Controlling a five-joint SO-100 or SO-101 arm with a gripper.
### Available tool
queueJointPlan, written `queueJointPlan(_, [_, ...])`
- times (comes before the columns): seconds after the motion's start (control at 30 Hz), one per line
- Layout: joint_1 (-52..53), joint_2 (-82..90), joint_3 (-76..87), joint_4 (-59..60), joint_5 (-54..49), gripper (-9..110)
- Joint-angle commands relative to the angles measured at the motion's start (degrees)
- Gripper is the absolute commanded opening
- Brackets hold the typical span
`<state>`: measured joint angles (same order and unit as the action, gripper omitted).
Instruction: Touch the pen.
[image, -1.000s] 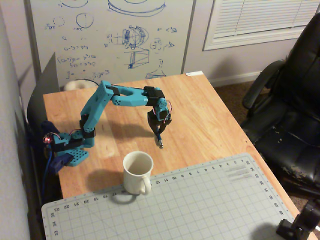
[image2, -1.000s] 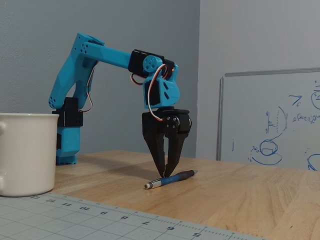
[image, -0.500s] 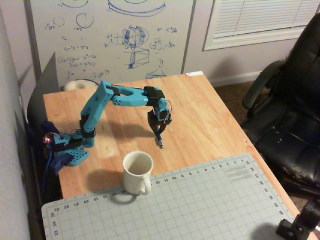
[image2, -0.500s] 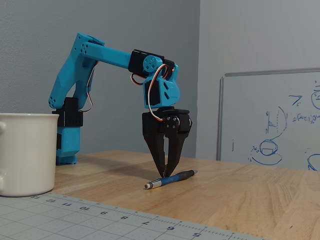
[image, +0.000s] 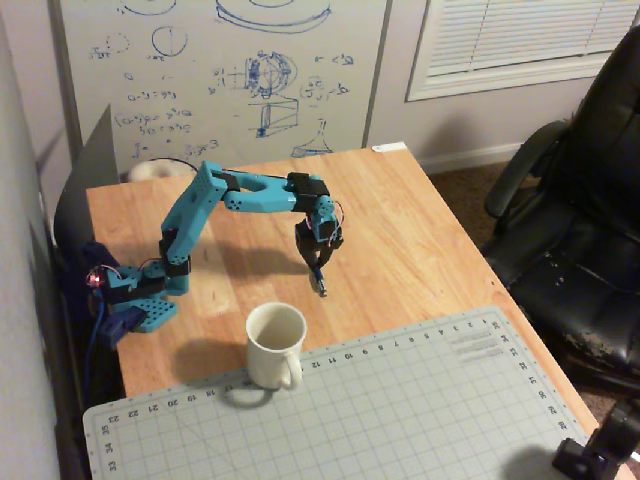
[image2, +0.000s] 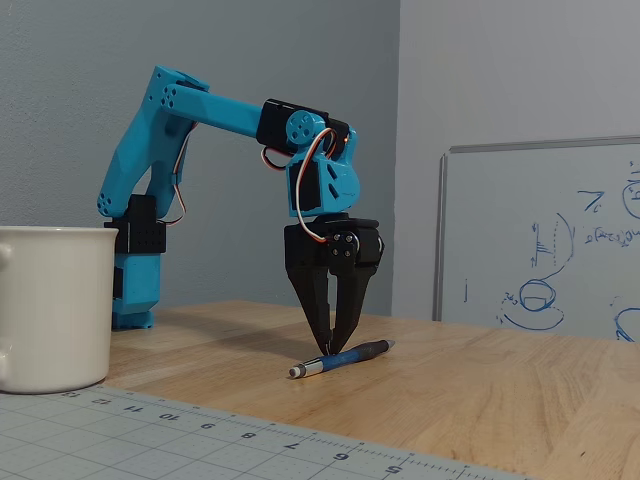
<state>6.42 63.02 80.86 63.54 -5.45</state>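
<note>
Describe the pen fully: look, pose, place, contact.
The pen is thin, with a blue barrel, a dark end pointing right and a silvery tip pointing left in the fixed view. It lies flat on the bare wooden table, between the white mug and the whiteboard. The gripper points down with its fingertips nearly together at the barrel's middle, apparently touching it.
</note>
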Motion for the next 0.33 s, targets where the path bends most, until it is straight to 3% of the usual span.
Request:
queueJointPlan(0.0, [0.5, 0.4, -2.7, -0.4, -0.5, 1])
queueJointPlan(0.3, [0.4, 0.4, -3.2, -0.4, -0.5, 1])
